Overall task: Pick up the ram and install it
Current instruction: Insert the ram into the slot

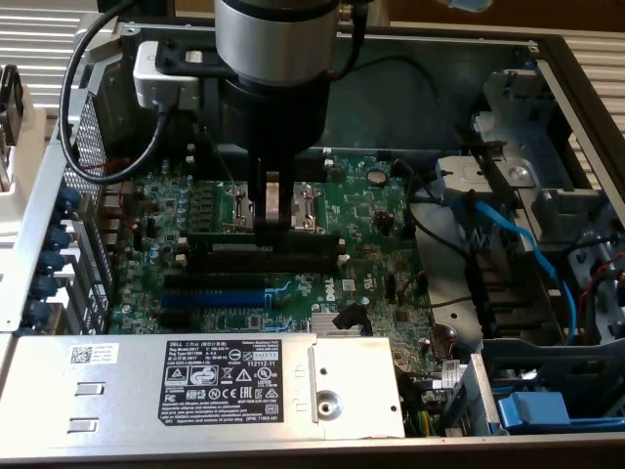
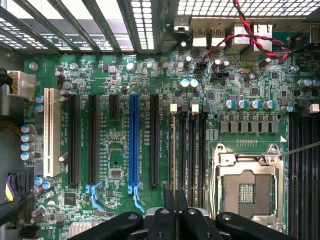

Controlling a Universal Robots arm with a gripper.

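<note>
We see the tool [image 1: 274, 225] lowered straight onto the motherboard [image 1: 376, 210] inside the open computer case [image 1: 547, 59], its fingers pinched shut on the middle of the ram [image 1: 220, 235]. The ram lies level along the black memory slots [image 1: 303, 256], just beside the processor socket [image 1: 308, 207]. We cannot tell whether it is seated. The blue expansion slot [image 1: 213, 296] lies near.
</note>
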